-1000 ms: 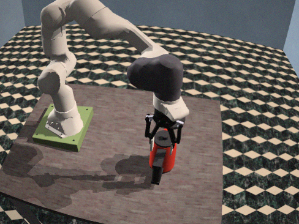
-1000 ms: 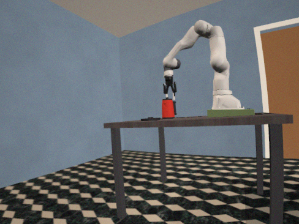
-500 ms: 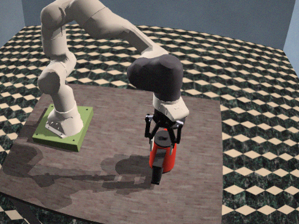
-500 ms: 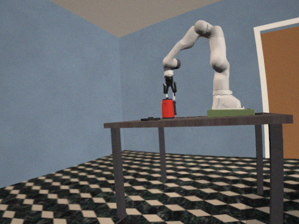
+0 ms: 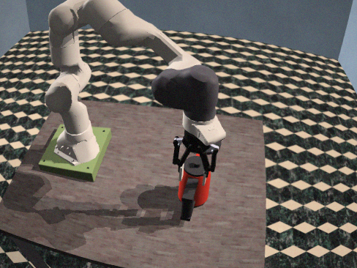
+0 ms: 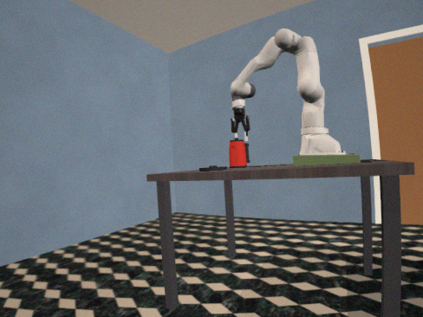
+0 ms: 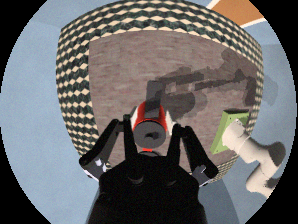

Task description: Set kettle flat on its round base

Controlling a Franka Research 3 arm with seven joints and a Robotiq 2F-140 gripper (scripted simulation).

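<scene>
The claw (image 5: 195, 172), half open and gripping nothing, straddles the top of the red kettle (image 5: 194, 187) standing on the tabletop (image 5: 146, 146) at lower centre, and closing off the handle (image 5: 187, 206) could tip it over.

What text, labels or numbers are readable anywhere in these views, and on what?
None readable.
Red kettle: no label or marking shows.
Arm's white wrist housing: faint marks, too blurred to read.
Green base plate: plain, only dark dots at its corners.
Flat dark base on the table: no marking visible.
Gripper: plain black.
</scene>
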